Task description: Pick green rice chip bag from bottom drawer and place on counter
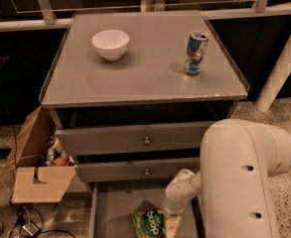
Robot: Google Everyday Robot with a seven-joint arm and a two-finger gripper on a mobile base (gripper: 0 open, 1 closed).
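Observation:
The green rice chip bag point(149, 224) lies in the open bottom drawer point(112, 209), near its front, at the lower edge of the camera view. My gripper point(171, 221) hangs from the white arm right over the bag's right end, down inside the drawer; its tips are hidden at the frame edge. The counter point(140, 71) is the grey cabinet top above.
A white bowl point(110, 44) sits at the counter's back left and a blue-and-silver can point(195, 53) at its right. Two upper drawers with round knobs point(146, 141) stand slightly pulled out. A cardboard box point(38, 170) with clutter stands left of the cabinet. My bulky white arm point(239, 177) fills the lower right.

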